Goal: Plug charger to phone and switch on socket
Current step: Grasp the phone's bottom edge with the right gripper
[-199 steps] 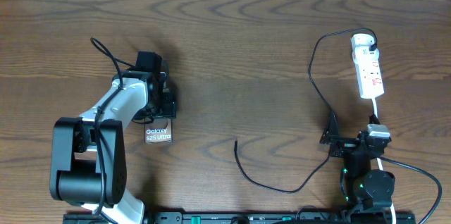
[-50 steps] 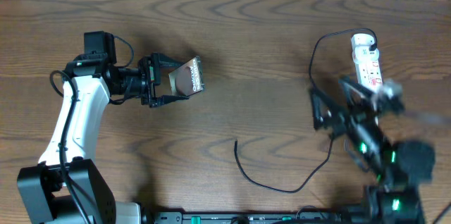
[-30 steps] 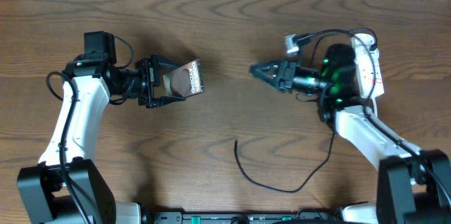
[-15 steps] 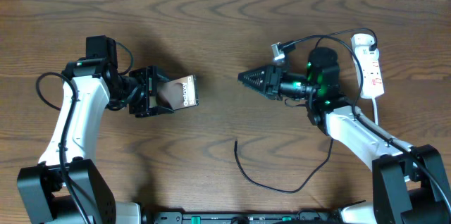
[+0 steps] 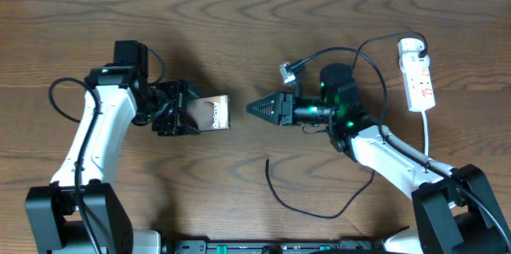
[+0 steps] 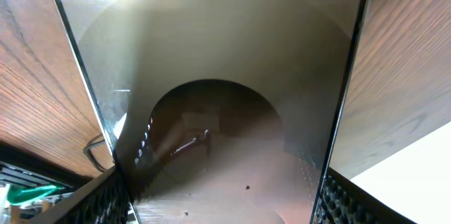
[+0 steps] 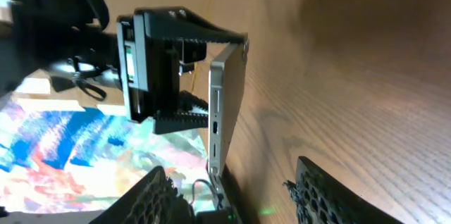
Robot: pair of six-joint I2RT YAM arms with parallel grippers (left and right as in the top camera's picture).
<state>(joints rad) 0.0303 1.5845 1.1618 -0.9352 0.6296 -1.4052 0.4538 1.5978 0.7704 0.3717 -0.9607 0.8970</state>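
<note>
My left gripper [image 5: 192, 116] is shut on the phone [image 5: 213, 113] and holds it face up above the table, one short end toward the right arm. The phone's glossy face [image 6: 211, 97] fills the left wrist view between the fingers [image 6: 106, 199]. My right gripper [image 5: 259, 110] is open and empty, pointing left at the phone from a short gap. In the right wrist view the phone's thin edge [image 7: 225, 104] shows ahead of the right gripper [image 7: 246, 196]. The charger cable [image 5: 319, 215] lies on the table with its free tip [image 5: 267, 160] below the grippers. The socket [image 5: 417, 74] lies at the far right.
The charger cable [image 5: 357, 86] loops from the socket's round end [image 5: 409, 45] down behind the right arm. A white cord [image 5: 429, 138] runs from the socket toward the front edge. A dark rail [image 5: 279, 248] lines the table front.
My right arm has swung left from beside the socket until its gripper faces the phone. My left arm has shifted the held phone up and slightly right.
</note>
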